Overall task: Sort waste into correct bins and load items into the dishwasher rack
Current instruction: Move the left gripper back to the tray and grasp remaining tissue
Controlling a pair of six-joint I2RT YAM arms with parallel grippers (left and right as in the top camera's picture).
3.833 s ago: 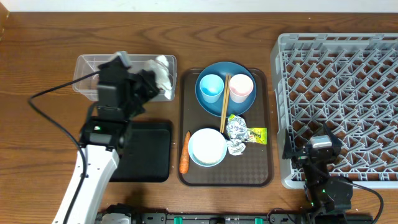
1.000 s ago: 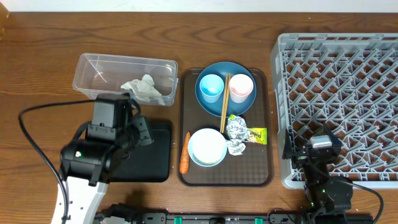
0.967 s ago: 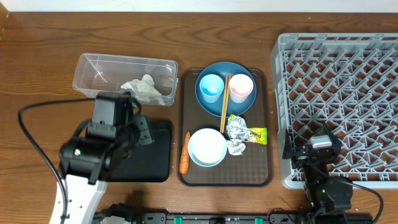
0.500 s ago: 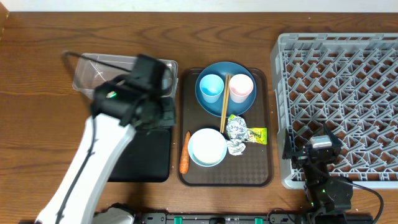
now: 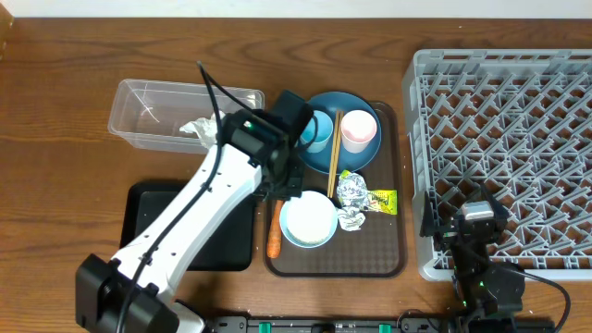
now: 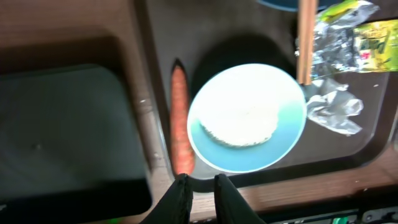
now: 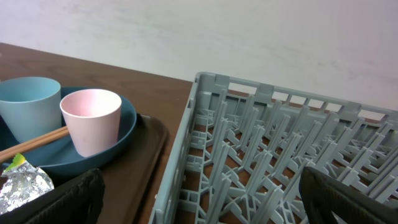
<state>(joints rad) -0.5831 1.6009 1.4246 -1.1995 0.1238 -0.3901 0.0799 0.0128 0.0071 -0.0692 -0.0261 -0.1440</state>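
Note:
My left gripper [image 5: 280, 185] [image 6: 201, 190] hangs slightly open and empty above the brown tray's left side, over the orange carrot piece [image 5: 274, 242] [image 6: 181, 121]. Next to the carrot stands the pale bowl [image 5: 309, 220] [image 6: 286, 143] with white rice [image 6: 239, 121]. Crumpled foil [image 5: 351, 192] [image 6: 329, 43] and the yellow-green wrapper [image 5: 381, 200] [image 6: 376, 53] lie right of the bowl. The blue plate [image 5: 356, 157] carries the light-blue cup [image 5: 319, 129], pink cup [image 5: 359, 130] [image 7: 92, 118] and chopsticks [image 5: 333, 153]. White tissue [image 5: 199, 129] lies in the clear tub [image 5: 139, 116]. My right gripper [image 5: 467, 222] [image 7: 205, 199] is open beside the rack [image 5: 518, 139].
The brown serving tray [image 5: 388, 259] holds the dishes and the waste. The black tray [image 5: 148, 208] lies left of it, partly under my left arm. The rack's wall [image 7: 186, 155] rises just right of the serving tray.
My left arm has moved from above the clear tub to over the serving tray's left side. The right arm has not moved.

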